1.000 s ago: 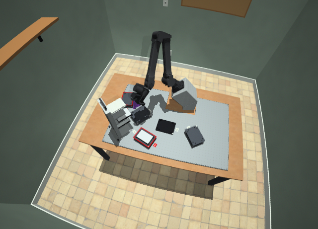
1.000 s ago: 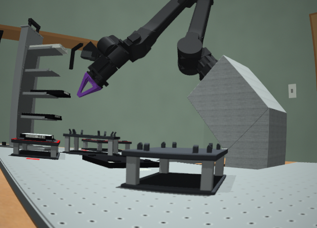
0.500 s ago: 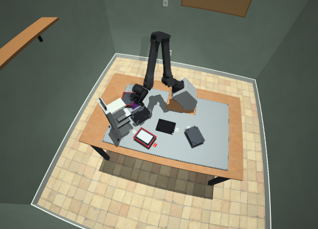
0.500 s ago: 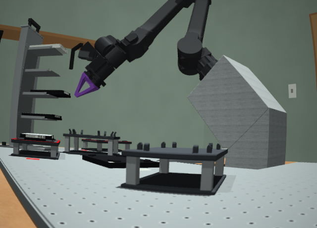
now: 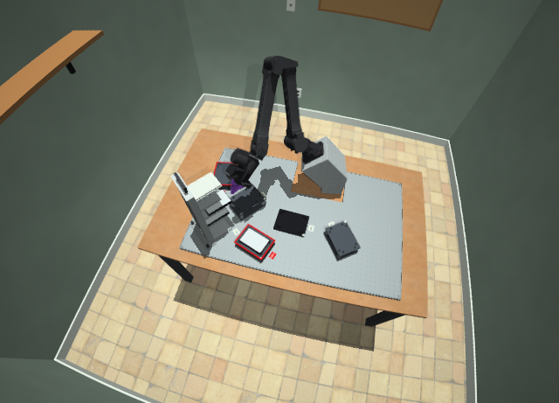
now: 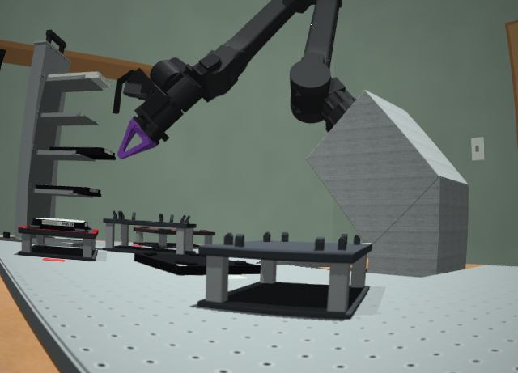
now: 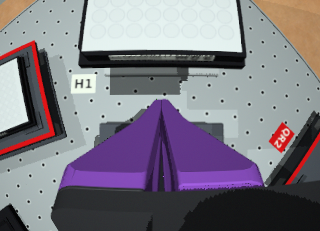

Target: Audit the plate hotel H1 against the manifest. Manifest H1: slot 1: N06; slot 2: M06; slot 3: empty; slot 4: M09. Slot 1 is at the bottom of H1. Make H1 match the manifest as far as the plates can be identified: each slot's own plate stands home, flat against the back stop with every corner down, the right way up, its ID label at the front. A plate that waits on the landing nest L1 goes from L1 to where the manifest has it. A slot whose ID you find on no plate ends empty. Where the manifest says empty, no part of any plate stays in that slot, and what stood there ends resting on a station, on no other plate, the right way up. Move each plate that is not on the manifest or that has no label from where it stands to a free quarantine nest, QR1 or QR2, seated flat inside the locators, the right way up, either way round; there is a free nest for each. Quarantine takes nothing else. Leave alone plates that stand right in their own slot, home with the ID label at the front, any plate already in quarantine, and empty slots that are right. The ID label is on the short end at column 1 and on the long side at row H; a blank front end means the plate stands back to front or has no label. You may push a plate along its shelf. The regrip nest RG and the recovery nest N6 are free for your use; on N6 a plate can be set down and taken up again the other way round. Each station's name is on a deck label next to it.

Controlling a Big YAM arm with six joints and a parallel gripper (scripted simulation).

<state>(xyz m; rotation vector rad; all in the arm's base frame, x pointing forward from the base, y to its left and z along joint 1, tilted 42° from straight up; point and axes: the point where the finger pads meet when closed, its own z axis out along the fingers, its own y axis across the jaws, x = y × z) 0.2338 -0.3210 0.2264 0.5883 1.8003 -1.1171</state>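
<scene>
The plate hotel H1 [image 6: 45,135] stands at the left of the deck and also shows in the top view [image 5: 203,204]. A white-topped plate [image 7: 162,14] lies on its top level, with a printed strip along the front edge. Two black plates lie on lower shelves: one [image 6: 85,152] juts forward, the other [image 6: 69,190] sits on the shelf below it. The shelf between the white plate and the jutting plate looks empty. My gripper [image 6: 121,154] is shut and holds nothing. Its purple tip is level with the jutting plate's front end, a little in front of it. In the wrist view the gripper [image 7: 162,111] points at the hotel, with the H1 label [image 7: 83,83] on the deck.
A red-edged quarantine nest [image 5: 254,241] holds a white-topped plate in front of the hotel. A second red-edged nest [image 5: 223,173] lies behind the arm. A raised dark nest [image 5: 247,202] sits under the gripper. A flat black nest [image 5: 291,221] and a grey nest [image 5: 341,239] are further right. A large grey block [image 6: 388,189] stands at the arm's base.
</scene>
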